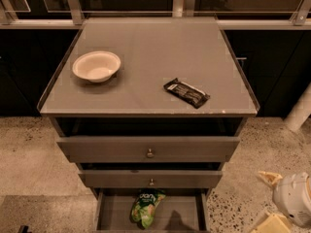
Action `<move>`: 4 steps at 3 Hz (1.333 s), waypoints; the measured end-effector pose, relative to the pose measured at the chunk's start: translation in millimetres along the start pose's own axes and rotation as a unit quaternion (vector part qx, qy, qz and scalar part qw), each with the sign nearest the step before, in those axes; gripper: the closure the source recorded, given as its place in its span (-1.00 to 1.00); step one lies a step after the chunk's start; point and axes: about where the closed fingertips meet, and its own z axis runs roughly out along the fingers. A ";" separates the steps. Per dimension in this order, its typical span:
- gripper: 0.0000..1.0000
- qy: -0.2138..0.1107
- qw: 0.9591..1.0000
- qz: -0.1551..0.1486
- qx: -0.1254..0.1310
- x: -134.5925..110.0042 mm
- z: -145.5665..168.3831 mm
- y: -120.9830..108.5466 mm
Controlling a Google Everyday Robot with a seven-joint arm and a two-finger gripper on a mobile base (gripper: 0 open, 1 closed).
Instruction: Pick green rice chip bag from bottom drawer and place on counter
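The green rice chip bag [146,208] lies in the open bottom drawer [182,215], left of its middle, crinkled, with its dark oval label facing up. The counter [150,47] is the grey cabinet top above the drawers. My gripper [266,200] is low at the right edge of the camera view, above the speckled floor, to the right of the cabinet and apart from the bag. Its two beige fingers stand apart with nothing between them.
A white bowl [96,66] sits on the counter's left side and a flat black bar wrapper [187,92] right of the middle. The two upper drawers with round knobs [149,153] stand slightly pulled out. A white post [299,113] stands at the right.
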 end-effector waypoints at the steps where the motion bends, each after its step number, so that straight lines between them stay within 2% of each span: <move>1: -1.00 0.000 1.000 -0.002 0.001 -3.2 -0.5 -1.0; 2: -1.00 0.000 1.000 0.021 -0.022 11.2 19.9 -0.9; 3: -1.00 -0.009 0.998 0.042 -0.050 26.3 63.8 -4.4; 4: -1.00 -0.020 0.996 0.046 -0.075 30.9 105.5 -6.6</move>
